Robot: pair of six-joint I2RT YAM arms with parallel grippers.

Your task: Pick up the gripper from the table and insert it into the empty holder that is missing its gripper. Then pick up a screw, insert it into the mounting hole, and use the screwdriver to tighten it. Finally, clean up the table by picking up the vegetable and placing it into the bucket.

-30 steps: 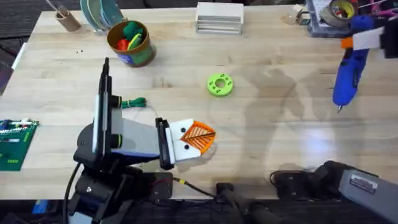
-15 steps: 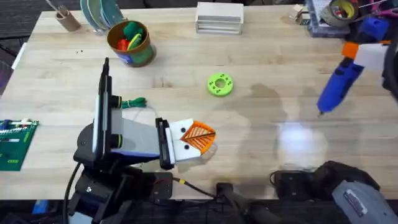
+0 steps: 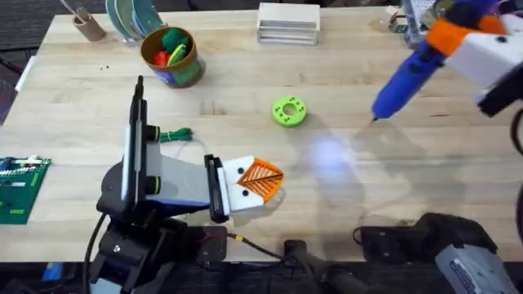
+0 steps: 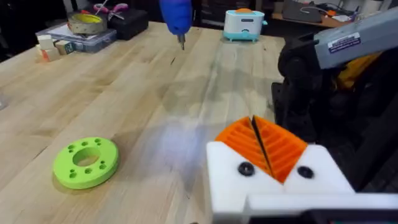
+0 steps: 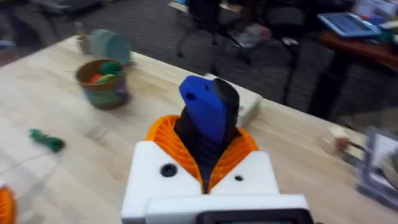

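Note:
My left gripper (image 3: 265,178) lies low near the table's (image 3: 368,188) front edge, shut with nothing between its pads. In the left wrist view its two orange ribbed finger pieces (image 4: 280,146) sit in white holders (image 4: 227,183), each with a dark screw head (image 4: 245,168). My right gripper (image 3: 448,37) is raised at the far right, shut on the blue screwdriver (image 3: 404,77), whose bit points down-left over the table. The right wrist view shows the screwdriver (image 5: 204,112) clamped between orange pads. The green vegetable (image 3: 176,135) lies beside my left arm. The bucket (image 3: 172,55) stands at the back left.
A green disc with holes (image 3: 288,111) lies mid-table. A wooden cup (image 3: 86,24) and a white box (image 3: 288,23) stand along the back edge. A tray with a tape roll (image 3: 445,15) is at the back right, and a green circuit board (image 3: 20,188) at the left edge.
My right gripper has risen and swung the screwdriver leftward, tilting it so the bit now points toward the table's middle. My left arm has not moved.

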